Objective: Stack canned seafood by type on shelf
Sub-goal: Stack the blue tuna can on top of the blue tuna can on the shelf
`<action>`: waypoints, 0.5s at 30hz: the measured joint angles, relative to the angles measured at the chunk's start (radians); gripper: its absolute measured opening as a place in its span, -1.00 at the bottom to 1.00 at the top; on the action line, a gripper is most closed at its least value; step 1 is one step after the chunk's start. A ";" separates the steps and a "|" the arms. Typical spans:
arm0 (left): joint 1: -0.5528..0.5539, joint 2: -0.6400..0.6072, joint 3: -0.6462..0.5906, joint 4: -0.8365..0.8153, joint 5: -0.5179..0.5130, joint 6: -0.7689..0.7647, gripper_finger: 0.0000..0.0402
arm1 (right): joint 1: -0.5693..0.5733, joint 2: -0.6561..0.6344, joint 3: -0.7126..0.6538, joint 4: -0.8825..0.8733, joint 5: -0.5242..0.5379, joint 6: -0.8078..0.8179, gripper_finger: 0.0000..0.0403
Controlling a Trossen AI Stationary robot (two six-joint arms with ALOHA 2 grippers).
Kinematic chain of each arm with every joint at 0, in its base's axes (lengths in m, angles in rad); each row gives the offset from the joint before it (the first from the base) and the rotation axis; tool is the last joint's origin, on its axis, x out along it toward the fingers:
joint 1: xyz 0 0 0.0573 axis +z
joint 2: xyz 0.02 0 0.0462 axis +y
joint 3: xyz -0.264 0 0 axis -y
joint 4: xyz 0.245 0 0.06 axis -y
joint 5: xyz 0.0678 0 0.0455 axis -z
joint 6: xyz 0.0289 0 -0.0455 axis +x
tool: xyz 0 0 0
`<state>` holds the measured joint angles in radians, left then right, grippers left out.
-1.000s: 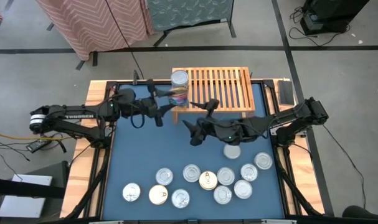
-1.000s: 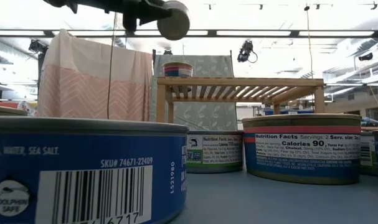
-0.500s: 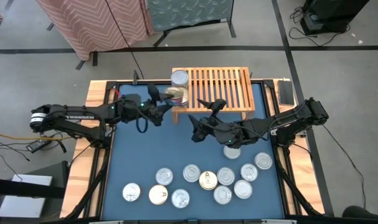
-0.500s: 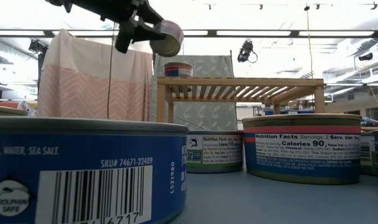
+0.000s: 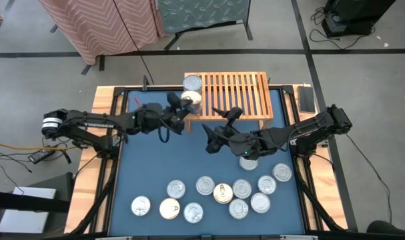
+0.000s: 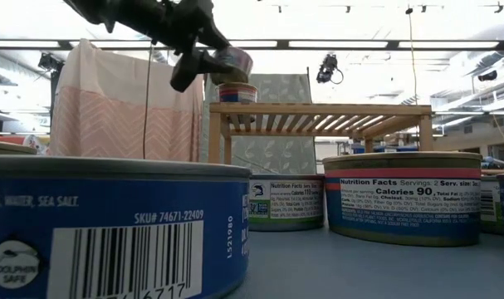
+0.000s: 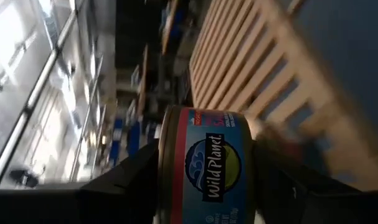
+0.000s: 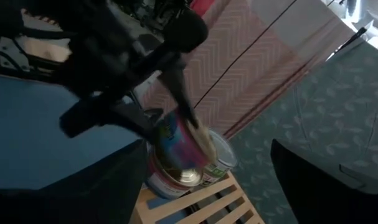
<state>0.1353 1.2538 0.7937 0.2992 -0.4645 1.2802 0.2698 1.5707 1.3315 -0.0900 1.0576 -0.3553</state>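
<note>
Over the left end of the shelf, the left end effector is clenched on a can, its 2 fingers pressing the rim from opposite sides. The can is tilted, its label reading "Wild Planet" with a red band, and it hangs in the air just above and beside the 2 cans already standing side by side on that corner of the shelf. The low view shows the held can near one of these tins, not yet resting on it.

Nearer the front of the shelf, the right end effector waits above the blue worktop with its fingers spread wide and nothing between them. Farther from the shelf, toward the front edge of the worktop, the loose cans lie flat in a cluster, mostly silver-topped, 2 gold.

Each tin is likely stiff, fairly dense for its size and smooth-walled, so it could slip or pivot if pinched off centre. The best hold is probably across the full diameter on the side wall, low enough to leave the lid clear. Setting 1 tin on another calls for levelling it first, since a tilted rim may skid off.
</note>
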 joint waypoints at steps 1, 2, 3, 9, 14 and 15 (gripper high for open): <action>0.002 0.001 0.000 0.012 -0.010 0.000 0.11 | 0.002 0.000 0.000 -0.002 0.000 0.000 0.71; 0.003 0.001 0.001 0.025 -0.012 -0.003 0.11 | 0.003 0.000 0.000 -0.002 0.000 0.001 0.70; 0.003 0.001 0.001 0.034 -0.014 -0.008 0.11 | 0.004 0.000 0.000 -0.003 0.000 0.003 0.70; 0.002 0.000 0.002 0.069 0.022 -0.064 0.11 | 0.004 0.000 0.000 -0.027 0.000 0.056 0.68; 0.002 0.001 0.002 0.008 0.064 -0.165 0.11 | 0.005 0.000 0.000 -0.033 -0.003 0.067 0.69; 0.002 0.001 0.002 0.005 0.063 -0.175 0.12 | 0.005 0.000 0.000 -0.033 -0.003 0.067 0.69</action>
<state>0.1375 1.2549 0.7952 0.3046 -0.4013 1.1050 0.2746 1.5707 1.3315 -0.1230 1.0546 -0.2878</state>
